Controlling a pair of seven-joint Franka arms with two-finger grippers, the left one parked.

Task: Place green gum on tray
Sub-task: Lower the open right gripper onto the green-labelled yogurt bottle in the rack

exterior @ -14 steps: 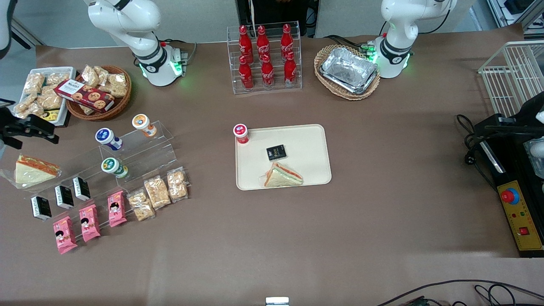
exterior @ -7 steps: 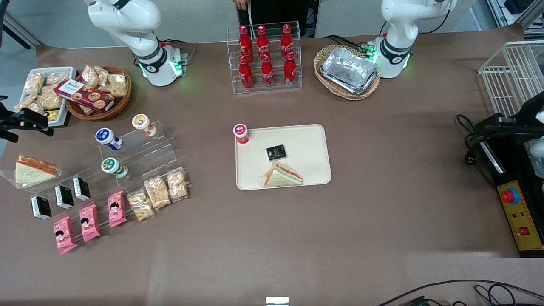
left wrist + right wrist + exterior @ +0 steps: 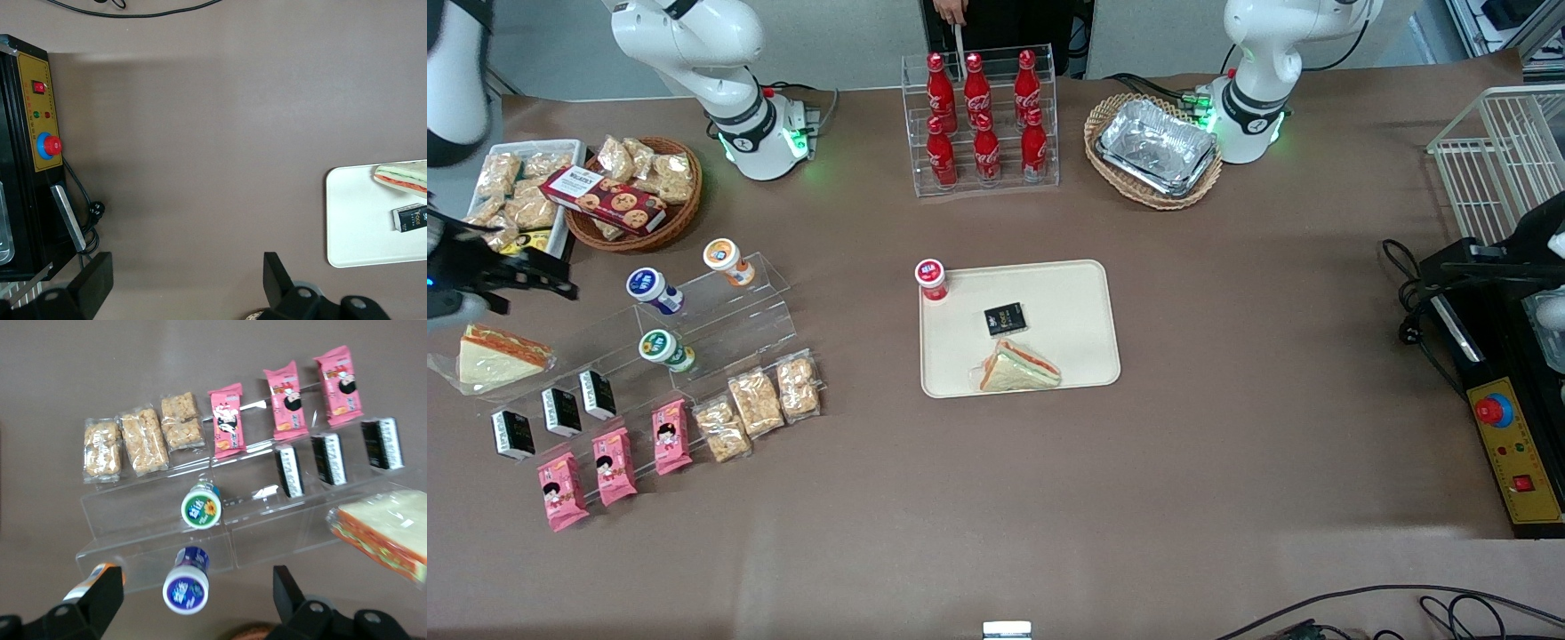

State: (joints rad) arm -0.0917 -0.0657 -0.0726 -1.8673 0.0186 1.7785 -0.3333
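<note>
Gripper [image 3: 193, 603] hangs high above the clear stand [image 3: 720, 316], fingers spread wide, holding nothing; green gum [image 3: 665, 349] sits upright on the stand's middle step, near the blue-lidded bottle [image 3: 654, 290]; tray [image 3: 1080, 307] well apart from the stand, toward the parked arm's end.

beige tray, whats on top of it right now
On the large beige plastic tray: a red-lidded bottle, a small black packet and a wrapped triangular sandwich. The green gum isn't; the gripper hovers near the display.
</note>
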